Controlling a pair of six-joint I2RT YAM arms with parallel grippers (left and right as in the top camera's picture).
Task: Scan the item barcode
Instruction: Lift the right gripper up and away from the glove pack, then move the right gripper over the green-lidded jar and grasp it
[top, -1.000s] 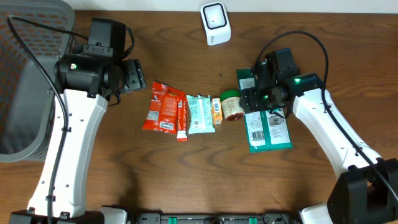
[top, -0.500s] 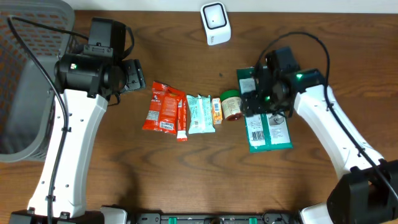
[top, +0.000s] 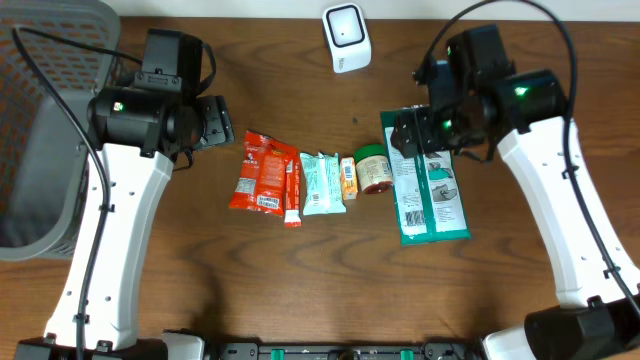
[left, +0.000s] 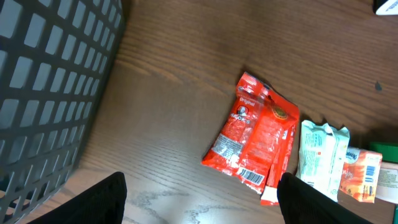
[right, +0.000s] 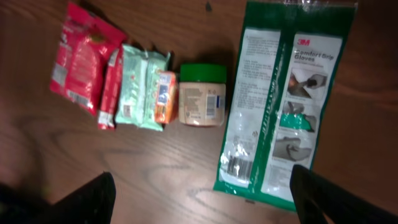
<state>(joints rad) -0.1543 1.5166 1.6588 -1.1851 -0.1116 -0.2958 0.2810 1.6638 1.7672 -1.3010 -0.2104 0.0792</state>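
Green plastic is wrapping the task's item, a flat green package (top: 431, 190) that is lying on the right half of the table (top: 300, 290). Its length is running from the far edge toward the near edge and its printed side is facing up, with a barcode (right: 234, 163) showing close to its near-left corner. The right gripper (top: 428, 138) is hovering above the far end of the package, its fingers spread wide with nothing between them; in the right wrist view the two fingertips are framing the package from above without touching it. Just beside the package's left edge a jar (top: 373, 168) with a green lid is lying on its side. Leftward from the jar an orange pack (top: 347, 177), a mint-green pack (top: 322, 183), a red tube (top: 293, 195) and a red packet (top: 262, 172) are sitting side by side in a row. A white scanner (top: 346, 38) is standing near the middle of the far edge, well apart from the package. The left gripper (top: 215, 122) is hanging over the table to the left of the red packet, its fingers released wide and grasping nothing. A grey basket (top: 50, 130) is occupying the far-left corner.
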